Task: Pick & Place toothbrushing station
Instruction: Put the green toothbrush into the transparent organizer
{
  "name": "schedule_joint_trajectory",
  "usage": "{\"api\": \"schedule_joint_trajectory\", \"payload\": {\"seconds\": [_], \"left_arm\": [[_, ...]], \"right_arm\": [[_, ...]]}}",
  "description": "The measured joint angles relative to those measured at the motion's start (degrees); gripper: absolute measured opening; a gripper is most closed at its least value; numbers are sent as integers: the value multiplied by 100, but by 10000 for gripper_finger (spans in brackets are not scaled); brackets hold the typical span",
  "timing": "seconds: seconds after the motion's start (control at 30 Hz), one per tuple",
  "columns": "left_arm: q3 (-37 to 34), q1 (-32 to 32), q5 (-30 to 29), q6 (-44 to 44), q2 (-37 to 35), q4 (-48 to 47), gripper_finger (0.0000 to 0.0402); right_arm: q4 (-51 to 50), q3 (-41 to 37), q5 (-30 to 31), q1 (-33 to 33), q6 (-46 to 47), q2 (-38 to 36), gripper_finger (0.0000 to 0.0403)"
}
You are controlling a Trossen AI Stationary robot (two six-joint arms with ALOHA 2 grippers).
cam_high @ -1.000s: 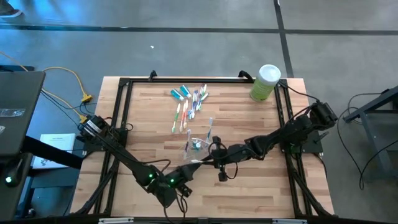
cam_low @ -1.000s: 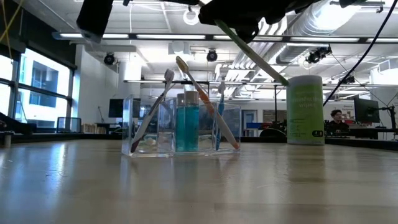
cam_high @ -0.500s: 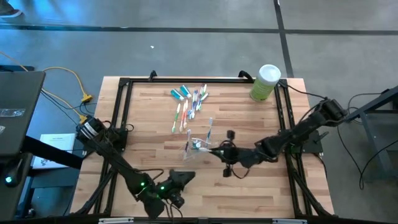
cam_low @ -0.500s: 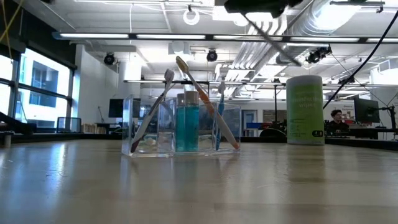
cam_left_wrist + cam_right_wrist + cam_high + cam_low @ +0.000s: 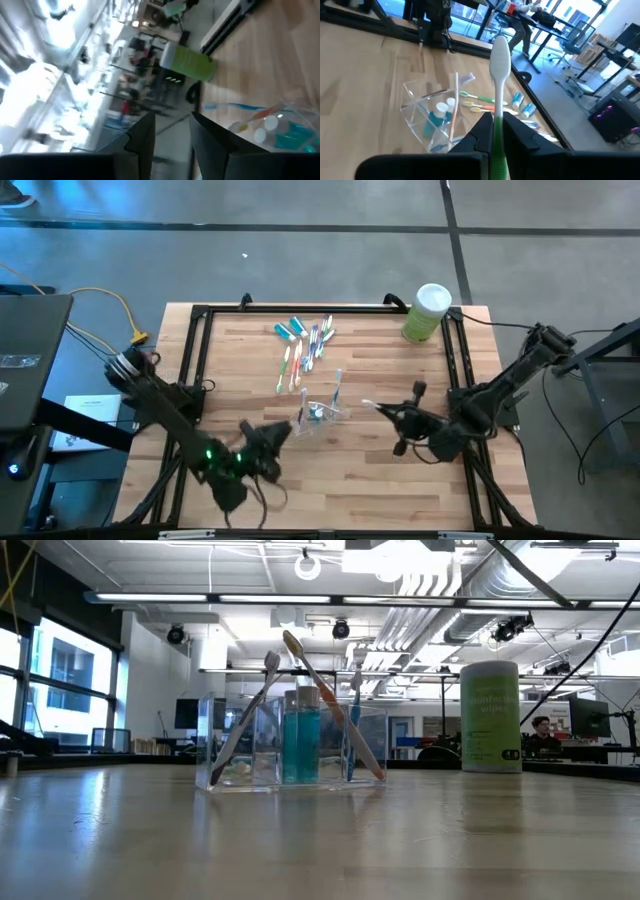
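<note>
Right claw pinches a slim green-handled, white-headed toothbrush. Left claw stands apart, empty. Clear plastic cup stands on the wooden worktop.

arms: two, dark, jointed | left arm: green lights | right arm: black cables

We see bare table along the whole front strip, from about 4 to 8 o'clock of the clear cup, broken only by the left gripper at 8 and the right gripper, clamped on a green toothbrush, at 3. At 12 o'clock loose toothbrushes and tubes block the way. The green canister stands at 1 o'clock, with open wood between.
</note>
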Motion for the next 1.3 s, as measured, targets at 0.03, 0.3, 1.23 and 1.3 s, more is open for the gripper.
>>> {"api": "schedule_joint_trajectory", "payload": {"seconds": [0.03,0.3,1.23,1.3], "left_arm": [[-129,70,295,-442,-235,-337,115],[-1155,967,3789,-3510,-2067,-1900,115],[-3285,2222,4562,-4518,-2960,795,115],[-3301,2262,4560,-4574,-2957,805,115]], "right_arm": [[116,-163,-36,-42,-15,-129,17],[4429,-1878,-3329,-1723,-1618,-553,17],[9865,-1475,-5360,-3410,-1317,3419,19],[9786,-1506,-5269,-3423,-1294,3421,19]]}}
